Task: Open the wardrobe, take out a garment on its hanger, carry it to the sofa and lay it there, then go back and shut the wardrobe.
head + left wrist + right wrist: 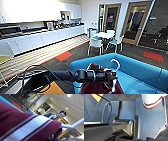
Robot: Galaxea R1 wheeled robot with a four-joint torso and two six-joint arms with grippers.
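Varsity jacket carried at the sofa, lower centre of the head view.
The left claw (112, 76) appears to pinch the white hanger (115, 65) near its neck; the dark red jacket (100, 86) droops soft and limp over the blue sofa (140, 67), so the stiff hanger seems the sound hold; the right claw's state I cannot tell.

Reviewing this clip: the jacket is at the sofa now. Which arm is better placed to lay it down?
Left, probably. In the head view the left arm reaches over the blue sofa with the jacket and white hanger at its end. The left wrist view has the striped knit right against it.
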